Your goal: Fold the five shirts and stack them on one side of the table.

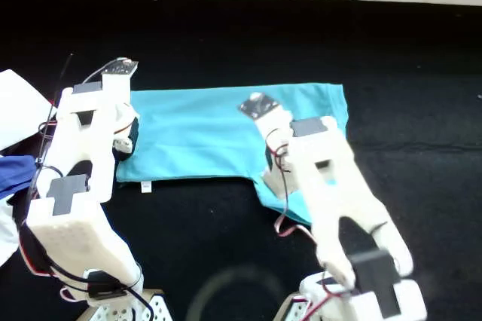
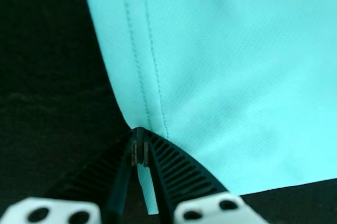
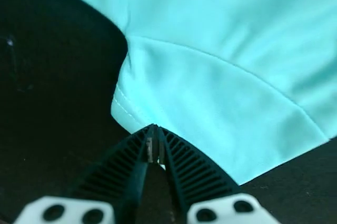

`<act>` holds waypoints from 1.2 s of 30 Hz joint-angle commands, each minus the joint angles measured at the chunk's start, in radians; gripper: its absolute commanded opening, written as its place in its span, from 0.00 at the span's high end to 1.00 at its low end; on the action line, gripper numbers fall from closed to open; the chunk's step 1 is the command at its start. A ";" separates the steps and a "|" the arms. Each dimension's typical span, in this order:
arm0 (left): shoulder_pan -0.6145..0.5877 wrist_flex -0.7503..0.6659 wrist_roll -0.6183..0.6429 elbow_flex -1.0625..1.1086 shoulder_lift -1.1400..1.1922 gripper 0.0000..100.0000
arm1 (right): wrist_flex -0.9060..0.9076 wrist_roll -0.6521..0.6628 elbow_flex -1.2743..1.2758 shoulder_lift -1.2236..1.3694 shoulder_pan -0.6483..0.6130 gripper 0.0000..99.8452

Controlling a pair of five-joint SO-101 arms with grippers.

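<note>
**Pinched at Two Spots**

A light turquoise cloth shirt [image 1: 203,129] lay flat in the middle of the black tabletop [image 1: 226,35]. The left hand [image 2: 139,148] was squeezed closed on the stitched edge at the shirt's 9 o'clock side. The right hand [image 3: 154,148] was squeezed closed on the sleeve edge near 5 o'clock. A white cloth [image 1: 15,102] and a dark blue cloth [image 1: 15,166] sat at the tabletop's 9 o'clock edge.

White left arm [image 1: 83,230] and right arm [image 1: 331,193]: black motors [image 1: 68,189], red and black cables [image 1: 285,227], ribbed black fingers [image 2: 176,163].
</note>
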 commanded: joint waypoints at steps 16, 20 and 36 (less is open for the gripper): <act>0.071 0.308 -0.005 -0.822 0.275 0.99 | -0.222 -0.175 -0.687 0.562 0.278 0.99; 0.077 0.310 -0.005 -0.987 0.452 0.99 | -0.153 -0.176 -0.906 0.768 0.275 0.99; 0.071 0.315 -0.005 -1.765 0.984 0.99 | -0.134 -0.176 -1.664 1.303 0.326 0.99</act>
